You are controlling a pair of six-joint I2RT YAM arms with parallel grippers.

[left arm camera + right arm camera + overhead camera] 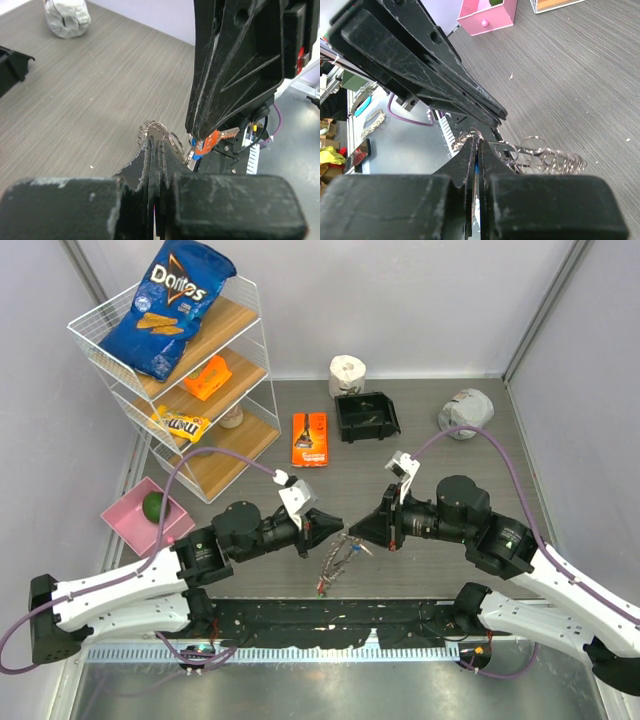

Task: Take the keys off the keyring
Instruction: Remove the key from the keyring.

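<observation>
Top external view: grey table (450, 470), two arms meeting tip to tip near its front edge, the keyring (335, 558) between them.
Pink box (128, 520): far left of the keyring, open, with a green round thing (152, 505) inside.
Wire shelf (95, 335): far left of the keyring and further back. A Doritos bag (168, 305) lies on the top tier, an orange pouch (208, 377) and a yellow M&M's packet (182, 423) on the middle tier.
Orange pack (309, 438): behind the keyring, a little to its left, flat on the table.
Left gripper (330, 527): just left of the keyring's top, jaws pressed together on one of its wire loops. In the left wrist view the loop pokes out past the tips.
Keyring: hangs between the two grippers' tips as a tangle of thin silver loops, trailing down and left toward the table's near edge. Whether its low end touches the table cannot be told.
Keys (216, 137): on the keyring's right side, right at the other gripper's tips. One has an orange-red head, with a blue bit just under it.
Paper roll (347, 373): well behind the keyring, upright.
Right gripper (355, 530): just right of the keyring's top, jaws squeezed together on the bunch where the keys sit. Which piece it pinches is not clear.
Black bin (366, 417): behind the keyring, slightly right, in front of the paper roll.
Crumpled silvery wad (465, 412): well behind the keyring and right of it.
</observation>
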